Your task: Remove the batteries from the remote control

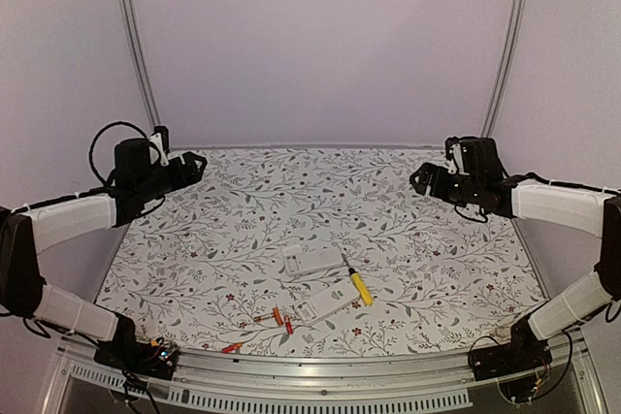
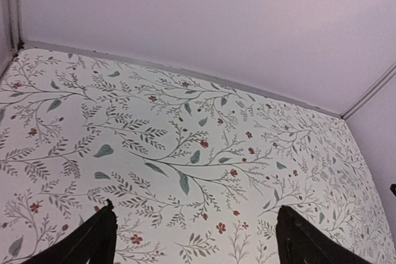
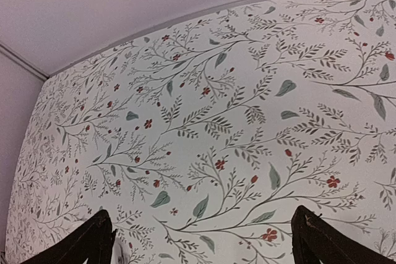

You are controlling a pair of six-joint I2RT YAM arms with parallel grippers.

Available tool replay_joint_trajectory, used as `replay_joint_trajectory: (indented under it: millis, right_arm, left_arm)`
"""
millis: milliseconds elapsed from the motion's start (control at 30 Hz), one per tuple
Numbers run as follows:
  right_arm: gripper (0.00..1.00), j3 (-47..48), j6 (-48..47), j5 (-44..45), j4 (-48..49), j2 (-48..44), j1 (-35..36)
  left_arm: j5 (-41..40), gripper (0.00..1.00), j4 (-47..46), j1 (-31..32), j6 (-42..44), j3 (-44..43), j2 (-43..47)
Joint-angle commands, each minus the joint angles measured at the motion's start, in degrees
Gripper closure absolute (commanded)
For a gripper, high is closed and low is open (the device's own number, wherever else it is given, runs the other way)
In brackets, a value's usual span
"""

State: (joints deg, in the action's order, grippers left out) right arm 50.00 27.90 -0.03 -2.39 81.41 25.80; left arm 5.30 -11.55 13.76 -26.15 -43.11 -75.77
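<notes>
The white remote control (image 1: 325, 302) lies near the table's front edge, at the middle. Three small red-orange batteries lie loose to its left: one (image 1: 265, 317) beside it, one (image 1: 287, 326) at its near end, one (image 1: 231, 347) by the front rail. My left gripper (image 1: 194, 167) hangs open over the far left of the table, far from them. My right gripper (image 1: 419, 179) hangs open over the far right. In the wrist views, the left gripper (image 2: 195, 236) and right gripper (image 3: 204, 239) have only the patterned cloth between their fingers.
A white flat rectangular piece (image 1: 310, 259) lies just behind the remote. A yellow-handled screwdriver (image 1: 360, 288) lies at the remote's right. The floral tablecloth (image 1: 243, 210) runs back to a plain wall, with a metal rail (image 1: 320, 366) along the front.
</notes>
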Motion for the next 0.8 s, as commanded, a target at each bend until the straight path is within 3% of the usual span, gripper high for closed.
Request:
replay_joint_trajectory:
  millis: [0,133,333,633,767]
  right_arm:
    - [0.01,-4.93,-4.98,-6.67,5.3,-3.86,-14.89]
    - [0.01,-9.75,-5.05,-6.49,11.06,-7.99,-24.56]
    - [0.01,-16.83,-10.06,6.91,22.46,-12.24,-25.41]
    - [0.01,-29.92,-18.74,12.91,45.95,-13.19,-25.38]
    - [0.01,-34.26,-22.8,14.0,57.19,-10.77,-25.42]
  left_arm:
    - [3.33,0.1,-7.19,-12.57,0.39,6.89,4.98]
    - [-0.23,0.1,-12.08,-21.47,2.47,13.7,9.44]
    - [-9.13,0.02,-25.73,-22.41,10.64,25.24,13.85]
    - [-14.73,0.0,-39.93,-22.43,13.98,28.39,3.93]
    - [-12.29,0.0,-45.51,-22.43,14.41,27.49,-0.51]
